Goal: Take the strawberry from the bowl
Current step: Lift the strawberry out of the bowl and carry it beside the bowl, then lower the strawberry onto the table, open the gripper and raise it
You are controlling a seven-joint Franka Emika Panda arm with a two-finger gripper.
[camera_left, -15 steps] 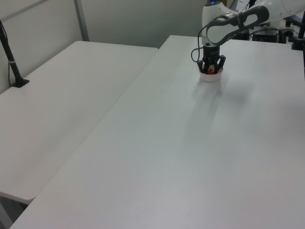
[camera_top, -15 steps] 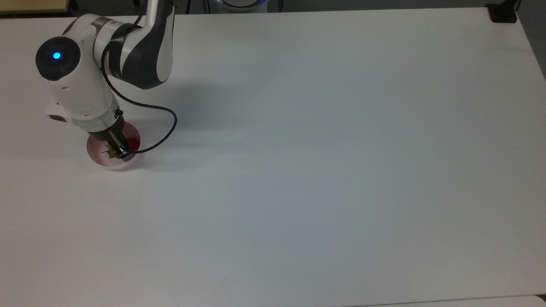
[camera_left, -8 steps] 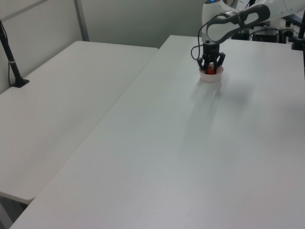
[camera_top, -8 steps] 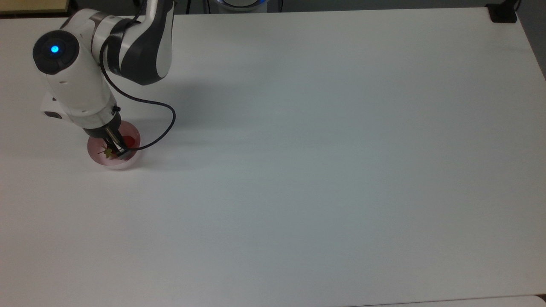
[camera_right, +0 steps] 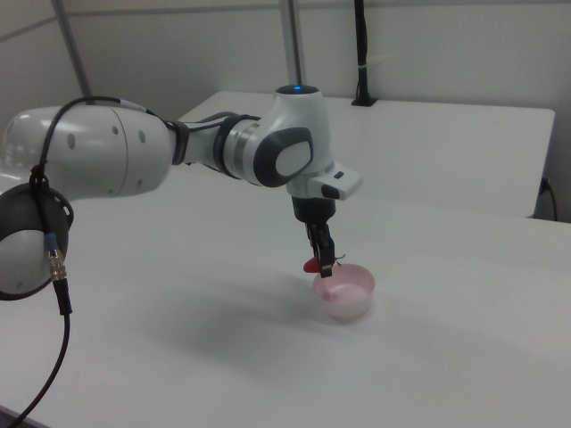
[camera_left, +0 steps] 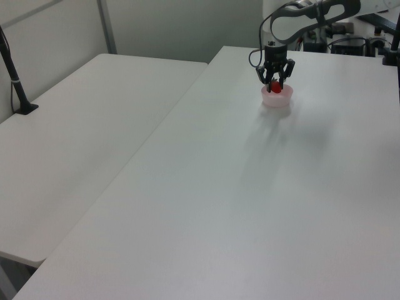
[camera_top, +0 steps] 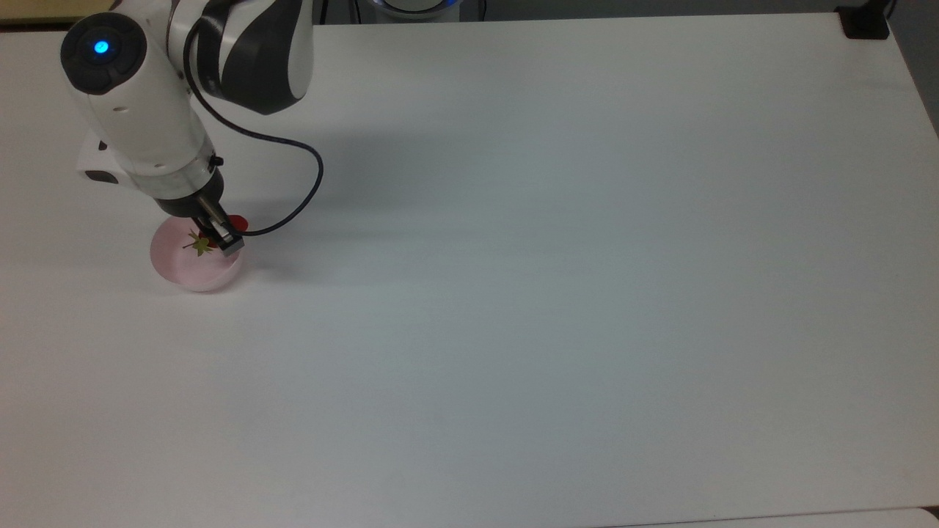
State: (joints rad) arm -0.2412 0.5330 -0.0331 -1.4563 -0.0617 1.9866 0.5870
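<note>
In the top view, at the frame's left, our fingers were closed on the strawberry, over the bowl.

In the left view, upper right, we saw the strawberry hanging clear above the bowl.

In the right view, mid-frame, the strawberry stuck out sideways; we judged the off-centre hold might let it slip onto the bench.

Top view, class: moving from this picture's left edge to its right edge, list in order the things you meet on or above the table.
Pink bowl → gripper holding the strawberry above the bowl → loop of black cable → bare white table → black mount at the far right corner.
</note>
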